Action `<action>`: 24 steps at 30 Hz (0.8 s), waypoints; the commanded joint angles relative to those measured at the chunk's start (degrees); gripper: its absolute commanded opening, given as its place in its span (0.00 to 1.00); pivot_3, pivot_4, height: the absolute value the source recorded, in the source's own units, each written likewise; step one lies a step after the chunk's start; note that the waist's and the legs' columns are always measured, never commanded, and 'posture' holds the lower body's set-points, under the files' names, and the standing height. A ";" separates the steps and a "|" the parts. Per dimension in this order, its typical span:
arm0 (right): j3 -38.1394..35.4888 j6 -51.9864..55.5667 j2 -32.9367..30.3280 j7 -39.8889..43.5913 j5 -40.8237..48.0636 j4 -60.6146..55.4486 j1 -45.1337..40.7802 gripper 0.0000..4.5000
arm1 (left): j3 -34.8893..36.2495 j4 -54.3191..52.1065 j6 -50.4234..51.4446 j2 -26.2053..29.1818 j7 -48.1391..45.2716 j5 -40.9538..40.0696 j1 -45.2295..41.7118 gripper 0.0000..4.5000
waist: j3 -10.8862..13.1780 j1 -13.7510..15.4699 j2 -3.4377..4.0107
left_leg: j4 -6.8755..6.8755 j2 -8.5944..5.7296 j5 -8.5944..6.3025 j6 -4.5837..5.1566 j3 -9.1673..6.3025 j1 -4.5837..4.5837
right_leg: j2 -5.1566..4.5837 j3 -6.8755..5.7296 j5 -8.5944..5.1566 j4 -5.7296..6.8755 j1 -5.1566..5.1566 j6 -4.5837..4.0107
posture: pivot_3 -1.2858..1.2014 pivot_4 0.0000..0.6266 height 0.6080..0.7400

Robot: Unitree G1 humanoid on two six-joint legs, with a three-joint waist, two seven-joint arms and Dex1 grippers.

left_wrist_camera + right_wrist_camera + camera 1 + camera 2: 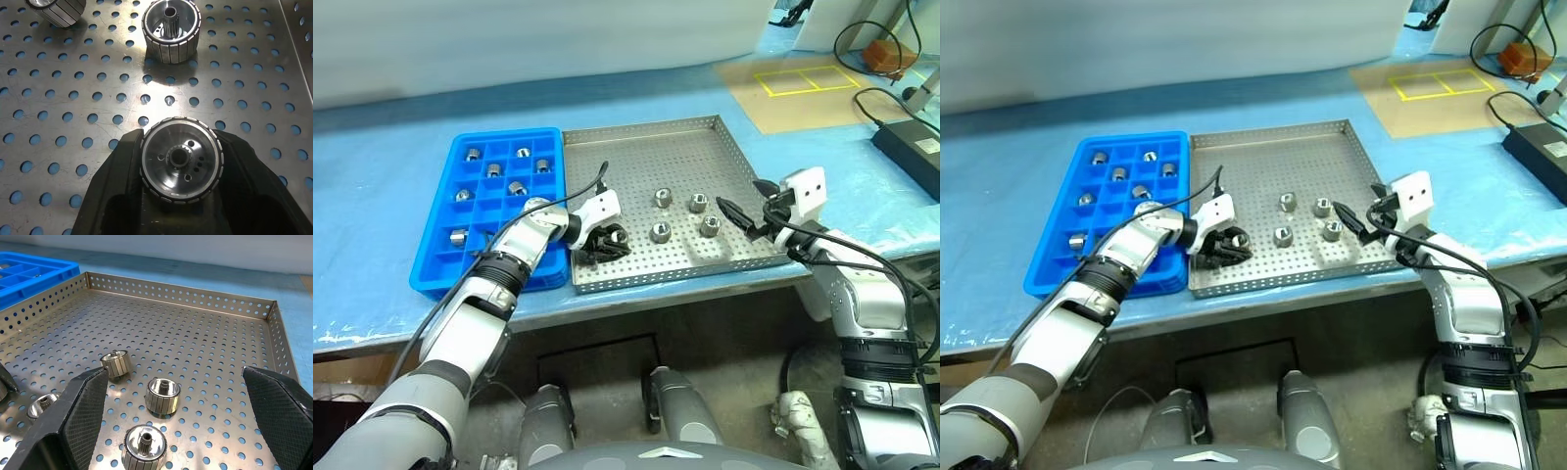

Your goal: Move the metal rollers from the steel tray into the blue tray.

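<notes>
The steel tray (pixel 646 157) lies on the table with the blue tray (pixel 509 135) against its left side. Several metal rollers (pixel 698 203) stand loose in the middle of the steel tray. Several more sit in cells of the blue tray (pixel 493 169). At the steel tray's near left corner, my left gripper (pixel 605 241) is shut on one roller (pixel 181 159), which rests low on the perforated floor. My right gripper (pixel 745 203) hovers over the steel tray's right rim. It is open and empty, and faces the loose rollers (pixel 163 394).
A brown board with yellow taped squares (pixel 808 78) lies at the back right. A black box (pixel 913 147) with cables sits at the far right. The steel tray's front rim lies close to the table's front edge (pixel 705 294).
</notes>
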 commanded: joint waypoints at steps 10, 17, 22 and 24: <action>3.28 -1.79 1.27 4.31 1.42 3.26 -6.28 1.00 | 17.97 -3.17 -1.20 -2.53 25.30 -5.43 -2.06 0.39 | 0.00 0.43 0.00 | 0.07 0.01 0.07 0.22 -0.13 -0.11 | -0.01 -0.13 0.01 0.02 -0.05 0.00 | 0.37 0.24 1.00; 8.36 -4.44 4.21 9.44 0.65 11.18 -14.01 1.00 | 25.88 -19.14 0.89 -2.39 41.73 -5.70 8.96 0.39 | 0.00 3.08 0.01 | -0.01 0.08 0.07 0.23 -0.22 -0.19 | -0.02 -0.22 0.01 0.01 -0.15 -0.01 | 0.44 0.24 1.00; 10.25 -5.98 5.44 12.34 0.30 15.20 -17.17 1.00 | 28.40 -26.51 3.47 -1.80 49.70 -4.58 14.13 0.39 | 0.01 7.15 0.03 | -0.02 0.16 0.08 0.21 -0.20 -0.25 | -0.07 -0.26 0.00 0.06 -0.22 -0.02 | 0.48 0.24 1.00; 11.27 -6.46 6.24 13.52 0.16 16.33 -18.34 1.00 | 29.87 -29.75 5.53 -1.27 51.66 -5.00 16.69 0.39 | 0.01 8.55 0.02 | -0.02 0.21 0.08 0.20 -0.19 -0.25 | -0.16 -0.25 0.00 0.08 -0.22 -0.02 | 0.49 0.24 1.00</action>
